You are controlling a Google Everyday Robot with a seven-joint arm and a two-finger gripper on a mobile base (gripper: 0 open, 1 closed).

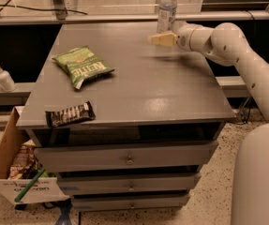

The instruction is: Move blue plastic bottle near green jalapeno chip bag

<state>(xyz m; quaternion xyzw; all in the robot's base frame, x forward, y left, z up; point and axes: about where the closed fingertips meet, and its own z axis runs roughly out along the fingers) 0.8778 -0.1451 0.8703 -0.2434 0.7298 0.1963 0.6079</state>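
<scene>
The blue plastic bottle (167, 8), clear and bluish with a white cap, stands upright at the back edge of the grey cabinet top (138, 88). The green jalapeno chip bag (82, 66) lies flat on the left half of the top. My gripper (158, 40), with cream-coloured fingers pointing left, hovers just in front of and below the bottle, at its base, and holds nothing that I can see. The white arm reaches in from the right.
A dark brown snack-bar wrapper (70, 114) lies near the front left edge of the top. A small white pump bottle (3, 76) stands on a ledge to the left. A cardboard box (12, 168) with clutter sits on the floor at lower left. Drawers run below the top.
</scene>
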